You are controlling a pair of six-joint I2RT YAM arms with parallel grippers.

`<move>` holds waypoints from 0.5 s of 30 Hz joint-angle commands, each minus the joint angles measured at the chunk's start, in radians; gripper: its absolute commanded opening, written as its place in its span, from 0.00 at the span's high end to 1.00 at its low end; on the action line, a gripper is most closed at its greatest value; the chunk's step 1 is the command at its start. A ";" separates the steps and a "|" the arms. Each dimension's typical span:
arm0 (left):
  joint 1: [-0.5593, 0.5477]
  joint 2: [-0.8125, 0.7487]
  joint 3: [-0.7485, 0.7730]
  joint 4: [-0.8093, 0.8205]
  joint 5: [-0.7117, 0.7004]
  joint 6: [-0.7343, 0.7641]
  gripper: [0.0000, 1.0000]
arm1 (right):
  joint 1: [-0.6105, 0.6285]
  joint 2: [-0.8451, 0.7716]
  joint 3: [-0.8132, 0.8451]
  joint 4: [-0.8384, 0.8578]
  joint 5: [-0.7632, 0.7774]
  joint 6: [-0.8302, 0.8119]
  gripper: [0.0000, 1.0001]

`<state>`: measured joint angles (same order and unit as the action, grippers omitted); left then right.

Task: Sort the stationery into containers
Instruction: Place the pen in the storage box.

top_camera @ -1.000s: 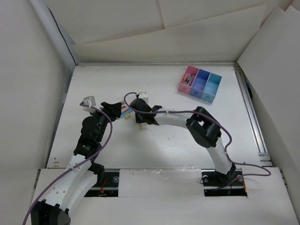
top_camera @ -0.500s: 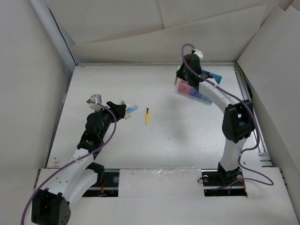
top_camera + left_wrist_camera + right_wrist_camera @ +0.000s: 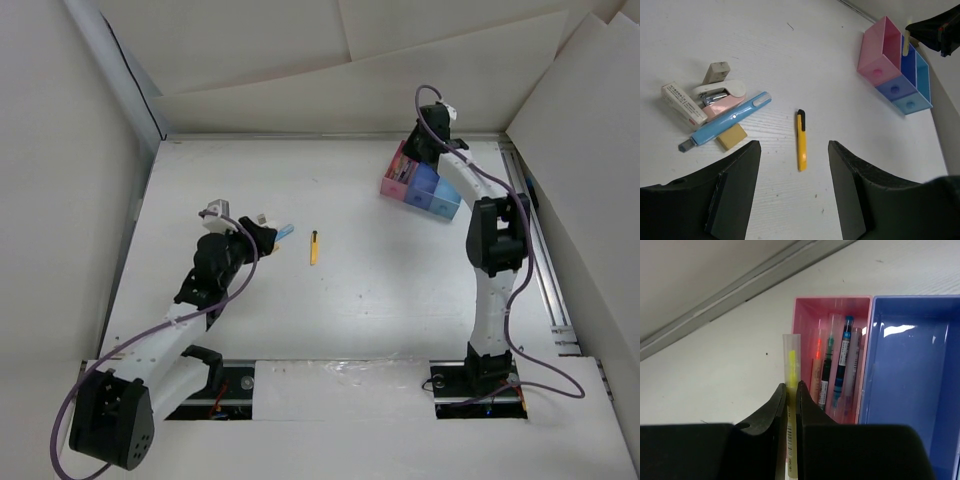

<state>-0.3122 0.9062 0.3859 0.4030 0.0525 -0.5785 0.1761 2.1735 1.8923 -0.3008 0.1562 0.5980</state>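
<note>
My right gripper (image 3: 791,390) is shut on a yellow pen (image 3: 791,357) with a clear cap. It holds the pen over the near left rim of the pink compartment (image 3: 805,305). Several pens (image 3: 840,365) lie in that compartment; the dark blue compartment (image 3: 910,365) beside it shows nothing inside. From above, the right gripper (image 3: 425,140) is over the tray (image 3: 447,208) at the far right. My left gripper (image 3: 795,190) is open and empty, above the table just short of a yellow utility knife (image 3: 801,140). A light blue pen (image 3: 725,122) lies to its left.
A pink and white stapler (image 3: 720,95), a white boxed eraser (image 3: 684,102), a tan eraser (image 3: 731,136) and a small pale block (image 3: 716,72) lie by the light blue pen. White walls ring the table; a metal rail (image 3: 535,240) runs along its right edge.
My right arm has swung from the pile at mid-left to the tray at the far right, carrying the yellow pen. My left gripper has shifted slightly towards the pile.
</note>
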 commanded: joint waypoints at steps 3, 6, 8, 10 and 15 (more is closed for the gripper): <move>-0.001 0.022 0.042 0.060 -0.014 0.012 0.47 | -0.006 0.006 0.039 0.006 -0.012 -0.003 0.92; -0.001 0.054 0.062 0.037 -0.046 0.023 0.47 | -0.006 0.006 0.014 0.019 -0.012 -0.003 0.81; -0.001 0.075 0.071 0.023 -0.062 0.034 0.47 | -0.015 -0.006 0.004 0.028 -0.012 0.006 0.70; -0.001 0.111 0.080 0.013 -0.081 0.034 0.47 | -0.015 -0.020 -0.007 0.028 -0.021 0.006 0.57; -0.001 0.152 0.108 -0.009 -0.106 0.043 0.47 | -0.015 -0.098 -0.070 0.052 -0.033 0.006 0.51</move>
<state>-0.3122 1.0561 0.4408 0.3904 -0.0235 -0.5552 0.1692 2.1746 1.8477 -0.3008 0.1379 0.6022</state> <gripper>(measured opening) 0.530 0.493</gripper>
